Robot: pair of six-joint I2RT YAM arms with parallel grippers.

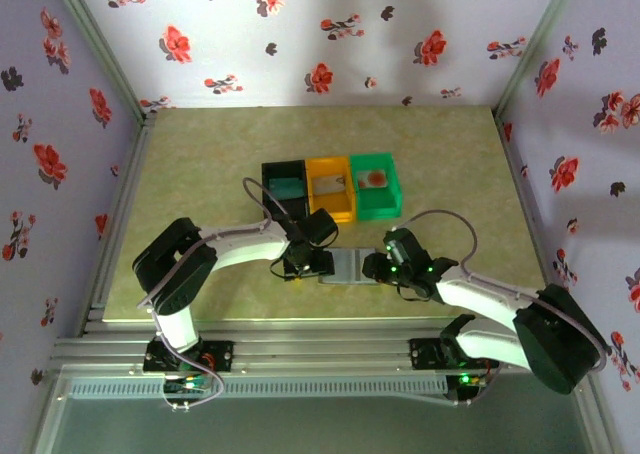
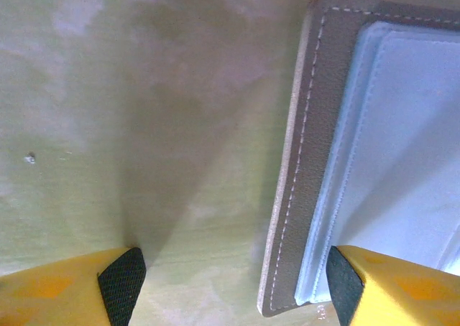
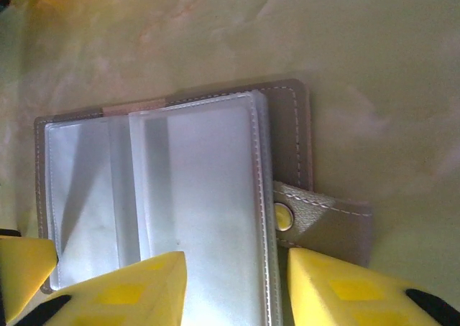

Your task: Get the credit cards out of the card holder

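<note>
The right hand, yellow fingers parted, grasping nothing, straddles the stitched edge of the flat grey two-panel card holder, open on the worktop between it and the released left hand. One holder: light, floppy, probably slippery; its snap tab looks the firmest hold. Beyond both hands, three thin credit cards lie one apiece in three black, orange and green plastic bins.
</note>
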